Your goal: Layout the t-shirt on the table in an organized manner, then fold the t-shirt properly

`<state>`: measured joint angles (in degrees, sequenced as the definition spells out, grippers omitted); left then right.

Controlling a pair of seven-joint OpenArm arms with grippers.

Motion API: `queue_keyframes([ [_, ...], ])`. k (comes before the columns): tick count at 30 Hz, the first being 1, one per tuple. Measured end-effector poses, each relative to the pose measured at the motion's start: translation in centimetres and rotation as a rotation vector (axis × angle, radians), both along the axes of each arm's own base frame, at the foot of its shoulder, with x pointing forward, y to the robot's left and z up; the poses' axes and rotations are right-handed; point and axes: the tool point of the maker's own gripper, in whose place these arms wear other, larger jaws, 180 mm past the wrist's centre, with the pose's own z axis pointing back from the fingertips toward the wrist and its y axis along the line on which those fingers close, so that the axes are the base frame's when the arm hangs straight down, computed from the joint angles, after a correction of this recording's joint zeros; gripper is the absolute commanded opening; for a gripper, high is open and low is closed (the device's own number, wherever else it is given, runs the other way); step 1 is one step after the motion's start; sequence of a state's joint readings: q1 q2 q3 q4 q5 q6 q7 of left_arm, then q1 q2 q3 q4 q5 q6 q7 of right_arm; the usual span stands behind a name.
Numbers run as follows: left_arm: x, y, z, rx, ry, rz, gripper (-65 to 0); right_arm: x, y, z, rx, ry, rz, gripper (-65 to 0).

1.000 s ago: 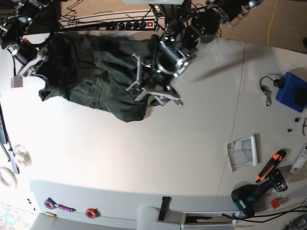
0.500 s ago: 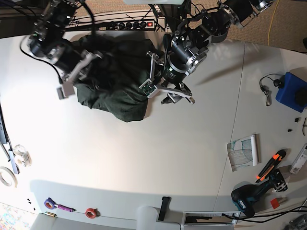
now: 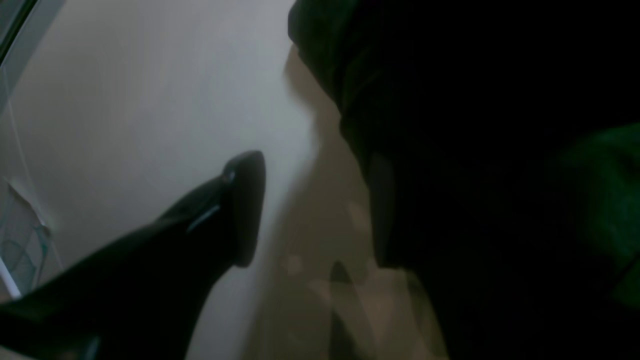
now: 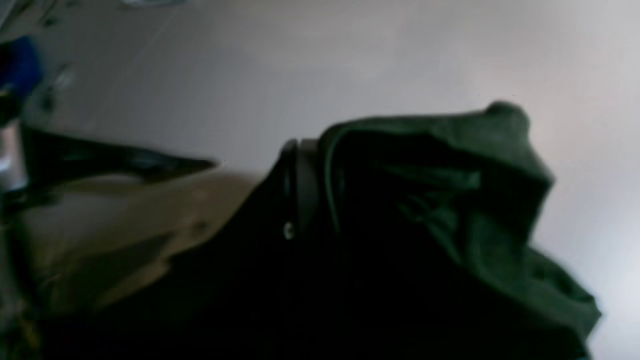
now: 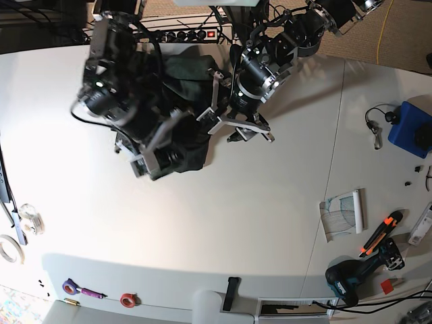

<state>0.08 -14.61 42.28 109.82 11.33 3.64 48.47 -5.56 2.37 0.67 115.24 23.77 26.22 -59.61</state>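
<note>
The dark shirt [image 5: 185,71] is bunched at the worktop's [image 5: 223,223] far edge, between both arms. The right pincer [image 5: 154,164] is nearly shut, with cloth held between its fingers. The left pincer [image 5: 237,131] is apart, just beside the heap.

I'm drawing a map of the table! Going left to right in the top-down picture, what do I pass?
White tape roll → purple tool → dark green t-shirt → paper sheet → blue box.
</note>
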Motion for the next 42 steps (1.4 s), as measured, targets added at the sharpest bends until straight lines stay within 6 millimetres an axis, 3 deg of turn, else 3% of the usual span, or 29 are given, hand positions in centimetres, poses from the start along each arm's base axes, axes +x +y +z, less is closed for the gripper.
queue_keyframes([
  [5,0.2,0.1,0.1,-0.003,-0.004,0.012,-33.8,0.3,1.0,-1.0,-0.142,0.006,-0.003,-65.0],
  [8,0.1,0.1,0.0,0.001,0.002,0.008,-33.8,0.3,1.2,-1.5,-0.217,0.004,-0.006,-48.3],
  [10,0.1,0.7,-0.3,0.018,0.002,0.01,-33.7,0.4,1.0,-1.5,-0.22,-0.001,-0.01,-42.2],
  [19,1.7,3.2,0.0,0.037,-0.021,0.107,-33.7,0.7,-0.5,-1.2,-0.263,-0.004,-0.08,-41.8],
  [22,2.7,4.6,0.3,0.036,-0.03,0.155,-33.7,0.8,-1.1,1.5,-0.271,-0.083,-0.106,-41.8],
  [25,3.3,5.6,0.3,0.016,-0.011,0.185,-33.7,0.5,-3.0,5.2,-0.265,-0.188,-0.174,-41.8],
  [28,3.6,6.4,0.2,0.004,0.006,0.2,-33.7,-0.9,-6.4,6.1,-0.292,-0.195,-0.275,-41.8],
  [31,3.3,7.7,-0.4,0.017,0.021,0.215,-33.7,-2.9,-11.1,4.5,-0.322,-0.101,-0.406,-41.8],
  [33,2.8,8.3,-1.0,0.024,0.04,0.232,-33.7,-4.3,-13.1,3.9,-0.271,-0.054,-0.456,-38.8],
  [36,2.3,8.2,-1.4,0.02,0.048,0.216,-33.7,-6.4,-14.1,2.9,-0.19,0.006,-0.437,-31.5],
  [42,2.0,7.7,-1.5,-0.006,0.067,0.205,-33.7,-8.6,-15.8,-1.4,-0.058,0.157,-0.448,-31.4],
])
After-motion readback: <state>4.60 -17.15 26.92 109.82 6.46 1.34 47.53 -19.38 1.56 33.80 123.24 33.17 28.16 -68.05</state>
